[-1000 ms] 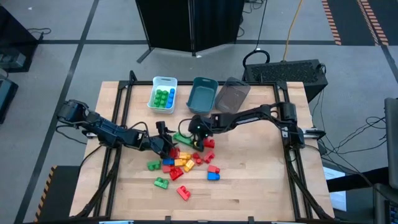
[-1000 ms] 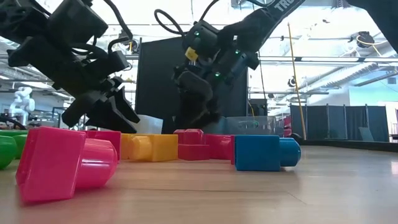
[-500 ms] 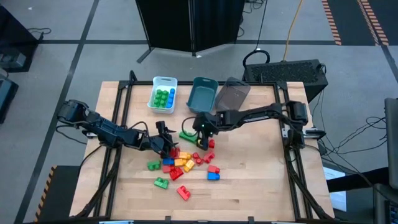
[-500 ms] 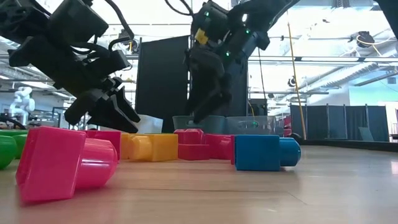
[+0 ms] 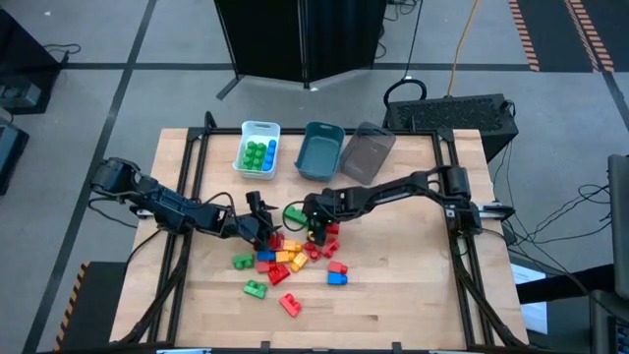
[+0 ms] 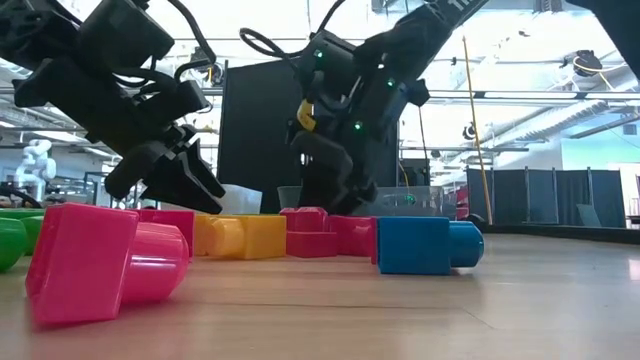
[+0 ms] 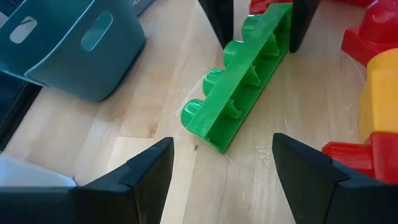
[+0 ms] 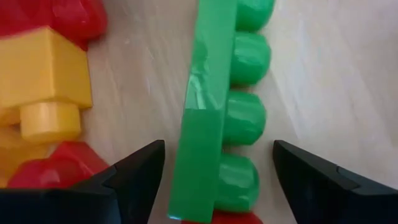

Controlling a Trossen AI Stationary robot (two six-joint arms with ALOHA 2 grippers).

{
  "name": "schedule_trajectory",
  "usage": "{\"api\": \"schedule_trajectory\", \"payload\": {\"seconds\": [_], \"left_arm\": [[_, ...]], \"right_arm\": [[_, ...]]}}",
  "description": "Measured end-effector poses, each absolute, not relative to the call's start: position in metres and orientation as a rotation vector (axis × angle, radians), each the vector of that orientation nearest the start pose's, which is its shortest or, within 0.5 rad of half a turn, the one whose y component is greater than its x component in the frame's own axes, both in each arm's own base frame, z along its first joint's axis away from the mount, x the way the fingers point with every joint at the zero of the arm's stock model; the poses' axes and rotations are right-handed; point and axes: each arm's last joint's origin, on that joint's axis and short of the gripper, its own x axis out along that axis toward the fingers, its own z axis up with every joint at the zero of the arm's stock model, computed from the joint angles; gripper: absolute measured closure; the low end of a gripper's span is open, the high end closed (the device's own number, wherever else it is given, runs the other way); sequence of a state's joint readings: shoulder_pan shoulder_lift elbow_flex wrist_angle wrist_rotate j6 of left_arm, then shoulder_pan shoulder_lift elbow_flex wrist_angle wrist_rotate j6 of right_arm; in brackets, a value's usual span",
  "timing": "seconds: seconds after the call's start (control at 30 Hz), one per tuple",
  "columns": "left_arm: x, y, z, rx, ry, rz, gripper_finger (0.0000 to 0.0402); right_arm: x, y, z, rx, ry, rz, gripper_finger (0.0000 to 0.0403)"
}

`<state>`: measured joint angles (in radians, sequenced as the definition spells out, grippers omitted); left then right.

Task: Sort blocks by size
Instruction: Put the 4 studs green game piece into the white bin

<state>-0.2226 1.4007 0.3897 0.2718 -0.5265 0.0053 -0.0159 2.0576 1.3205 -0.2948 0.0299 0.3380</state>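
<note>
A long green block [image 7: 244, 68] lies on its side on the table, studs sideways, between the two arms. My right gripper [image 8: 217, 152] is open and low over it, one finger on each side of the block's far end [image 5: 297, 213], with a small gap showing on both sides. My left gripper [image 7: 217, 149] is open too, just short of the block's near end and apart from it. A pile of red, yellow, green and blue blocks [image 5: 293, 254] lies beside both grippers, toward the near edge.
Three bins stand at the far edge: a white one [image 5: 257, 147] holding green and blue blocks, a teal one [image 5: 320, 150] and a grey one [image 5: 367, 152]. Loose blocks lie nearer the front: green [image 5: 256, 288], red [image 5: 289, 304], blue [image 5: 337, 275].
My right gripper first rose and swung a little toward the table's right, then came back down over the long green block, fingers astride it. The green block has shifted a little to the right and toward the far edge; the left gripper has stayed where it was.
</note>
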Motion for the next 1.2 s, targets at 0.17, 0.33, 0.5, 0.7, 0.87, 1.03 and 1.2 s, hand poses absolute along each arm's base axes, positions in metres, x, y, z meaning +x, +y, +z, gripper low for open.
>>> {"api": "schedule_trajectory", "payload": {"seconds": [0.17,0.33,0.5,0.7,0.87,1.03,1.2], "left_arm": [[0.223,-0.035,0.126,0.228,0.68,0.312,0.0149],[0.223,-0.035,0.126,0.182,0.669,0.328,0.0149],[0.222,-0.035,0.127,0.107,0.651,0.352,0.0149],[0.22,-0.035,0.141,0.004,0.58,0.374,0.0149],[0.216,-0.034,0.159,-0.072,0.487,0.368,0.0149],[0.212,-0.031,0.172,-0.145,0.422,0.372,0.0149],[0.214,-0.024,0.173,-0.217,0.435,0.299,0.0149]], "right_arm": [[0.415,-0.005,0.128,0.24,1.024,-0.26,0.0149],[0.415,-0.001,0.127,0.154,1.024,-0.298,0.024],[0.414,0.006,0.128,0.033,1.02,-0.32,0.0253],[0.41,0.019,0.129,-0.202,1.021,-0.432,0.0253],[0.407,0.039,0.136,-0.478,0.983,-0.549,0.0253],[0.404,0.061,0.14,-0.736,0.963,-0.612,0.0253],[0.399,0.081,0.144,-0.924,0.933,-0.69,0.0253]]}}
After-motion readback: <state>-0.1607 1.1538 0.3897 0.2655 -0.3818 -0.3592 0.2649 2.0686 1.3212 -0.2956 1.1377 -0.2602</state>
